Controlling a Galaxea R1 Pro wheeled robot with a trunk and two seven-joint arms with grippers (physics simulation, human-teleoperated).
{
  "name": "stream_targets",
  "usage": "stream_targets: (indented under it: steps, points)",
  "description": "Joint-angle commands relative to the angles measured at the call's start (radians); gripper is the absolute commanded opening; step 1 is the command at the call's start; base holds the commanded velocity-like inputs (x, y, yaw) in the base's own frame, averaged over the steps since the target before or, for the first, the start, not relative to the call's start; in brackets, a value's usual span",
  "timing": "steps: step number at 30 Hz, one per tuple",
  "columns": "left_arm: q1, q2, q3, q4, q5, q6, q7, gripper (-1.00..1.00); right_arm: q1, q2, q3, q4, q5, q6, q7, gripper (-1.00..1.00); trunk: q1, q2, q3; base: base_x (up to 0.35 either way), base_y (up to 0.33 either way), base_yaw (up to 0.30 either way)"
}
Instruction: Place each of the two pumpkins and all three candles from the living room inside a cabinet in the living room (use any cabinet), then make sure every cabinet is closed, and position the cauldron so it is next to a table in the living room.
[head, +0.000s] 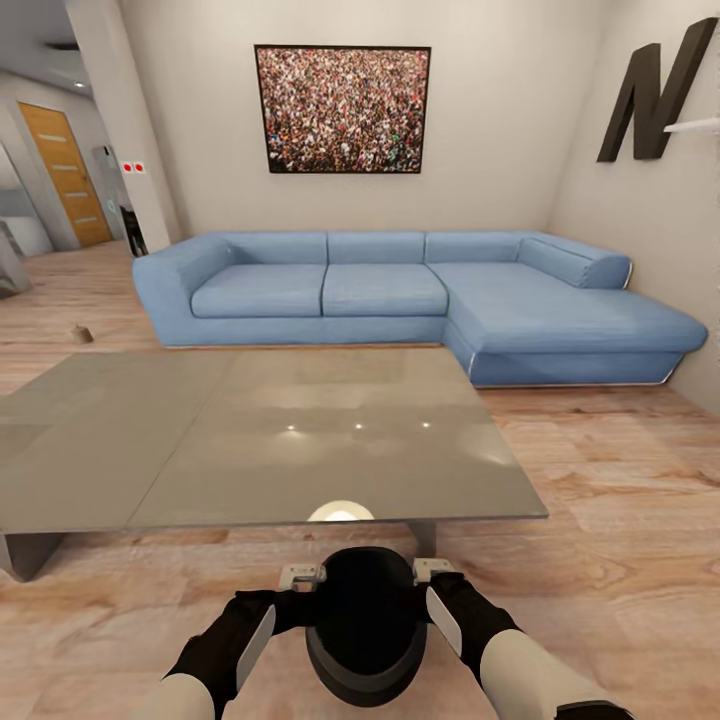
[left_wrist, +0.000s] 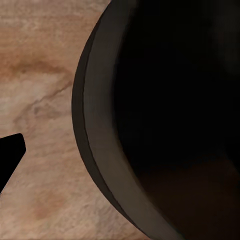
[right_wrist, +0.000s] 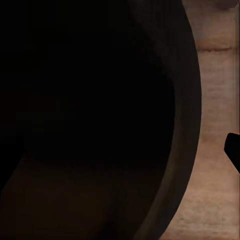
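The black cauldron (head: 365, 625) sits low in the head view, mouth toward me, just in front of the near edge of the grey slab table (head: 250, 430). My left gripper (head: 300, 578) is at its rim on one side and my right gripper (head: 433, 572) is at the opposite side, both open. In the left wrist view the cauldron's rim (left_wrist: 97, 125) curves over wooden floor, with one dark fingertip (left_wrist: 11, 152) outside it. The right wrist view looks into the cauldron's dark hollow (right_wrist: 100, 100), another fingertip (right_wrist: 233, 150) outside its wall. I cannot tell whether it rests on the floor.
A blue corner sofa (head: 400, 290) stands behind the table against the wall. A small brownish stub (head: 80, 333) lies on the wooden floor at the far left. Bare floor runs along the table's right side (head: 620, 500). A hallway with a wooden door (head: 65, 170) opens at the left.
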Motion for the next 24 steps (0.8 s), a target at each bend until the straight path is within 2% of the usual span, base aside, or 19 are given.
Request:
stream_targets:
  steps: [1,3,7,10,15,24]
  points:
    - [0.000,0.001,-0.002,-0.003,0.005,0.006,0.000,1.00,0.000,0.000,0.003,-0.002,-0.006,0.005,0.000,1.00,-0.001,0.000,0.003,0.000,0.000,0.000]
    - [0.000,0.001,-0.001,-0.014,0.005,0.017,0.000,1.00,0.000,0.000,0.003,-0.002,-0.006,0.005,0.000,1.00,-0.002,0.000,0.011,0.000,0.000,0.000]
    - [0.000,0.001,-0.001,-0.045,0.005,0.107,-0.002,1.00,0.000,0.000,0.003,-0.002,-0.007,0.005,0.000,1.00,-0.003,0.001,0.026,0.000,0.000,0.000]
    - [0.000,0.001,-0.001,-0.054,0.005,0.132,-0.004,1.00,0.000,0.000,0.003,-0.002,-0.007,0.005,0.000,1.00,-0.005,0.002,0.038,0.000,0.000,0.000]
    - [0.000,0.001,-0.002,-0.056,0.005,0.137,-0.003,1.00,0.000,0.000,0.003,-0.002,-0.007,0.005,-0.001,1.00,-0.007,0.003,0.057,-0.005,0.000,0.000]
    - [0.000,0.003,-0.002,-0.057,0.004,0.139,-0.003,1.00,0.000,0.000,0.003,-0.002,-0.006,0.006,-0.001,1.00,-0.011,0.005,0.092,-0.112,0.000,0.000]
